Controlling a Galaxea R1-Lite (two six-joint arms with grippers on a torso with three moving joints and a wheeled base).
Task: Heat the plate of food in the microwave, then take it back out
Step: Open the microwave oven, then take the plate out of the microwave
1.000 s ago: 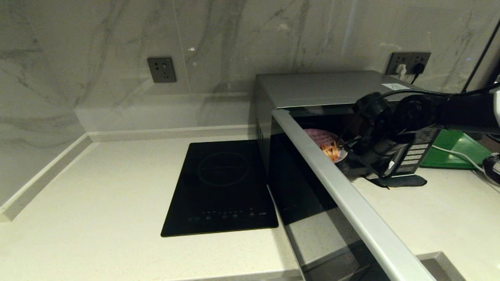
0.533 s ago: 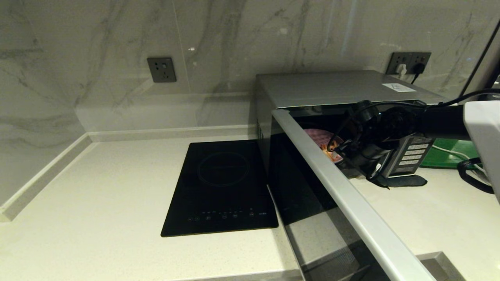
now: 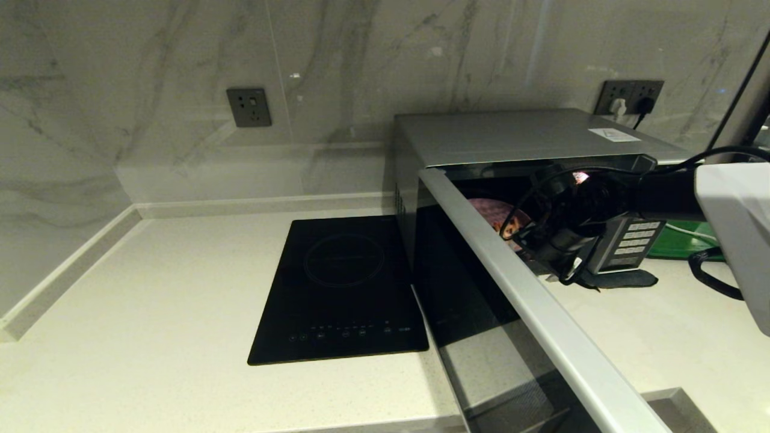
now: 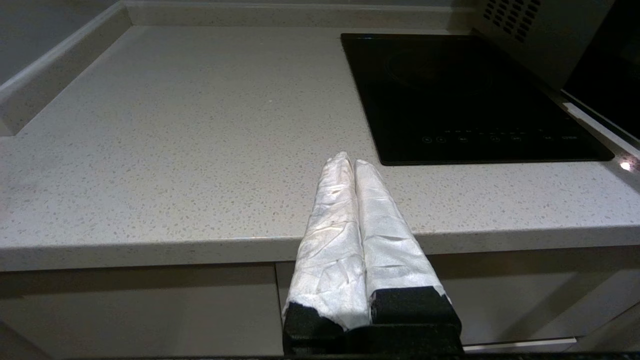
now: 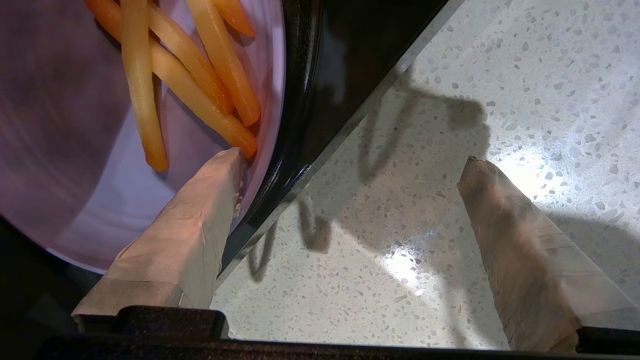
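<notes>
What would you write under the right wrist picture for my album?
Open right hand hovering by the plate of food, fries close to one fingertip.

place: home kitchen | evidence: speckled stone counter (image 3: 150,288), marble backsplash (image 3: 180,60), inset cooktop (image 3: 343,288), microwave (image 3: 511,135), wall sockets (image 3: 248,107)

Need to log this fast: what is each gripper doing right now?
Left gripper: shut, empty, parked at the counter edge.
Right gripper: open, holding nothing, at the plate of food.
</notes>
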